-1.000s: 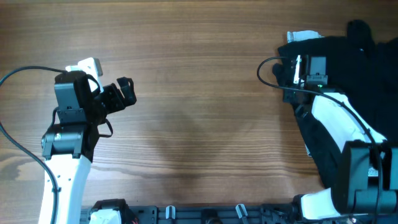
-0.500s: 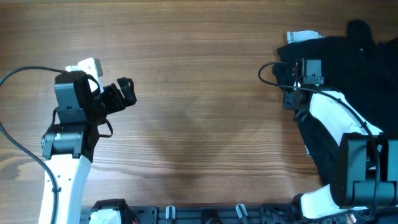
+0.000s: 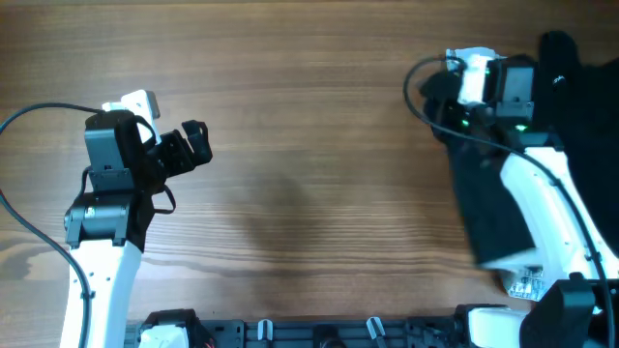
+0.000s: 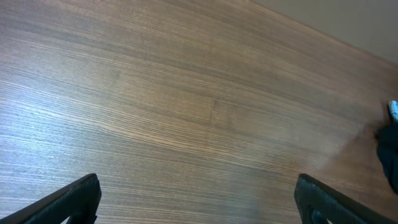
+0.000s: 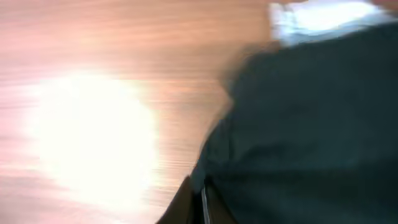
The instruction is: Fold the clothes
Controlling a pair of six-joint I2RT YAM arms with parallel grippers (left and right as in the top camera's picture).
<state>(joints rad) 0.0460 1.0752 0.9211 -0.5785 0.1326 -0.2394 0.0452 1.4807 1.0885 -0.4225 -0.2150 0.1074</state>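
Note:
A dark garment (image 3: 580,116) lies bunched at the table's right edge, with a piece of pale cloth at its top left corner. It fills the right half of the blurred right wrist view (image 5: 311,124), with the pale cloth at the top. My right gripper (image 3: 488,87) is over the garment's top left part, and its fingers (image 5: 202,205) look pressed together on the cloth's edge. My left gripper (image 3: 193,143) is open and empty over bare wood at the left, its fingers (image 4: 198,186) wide apart.
The wooden table (image 3: 309,145) stretches between the two arms. A strong glare patch (image 5: 93,137) marks the wood in the right wrist view. A black rail (image 3: 319,333) runs along the table's front edge.
My right gripper has moved up and forward along the garment's top left part, and the cloth's left side has shifted with it. The left arm has not moved.

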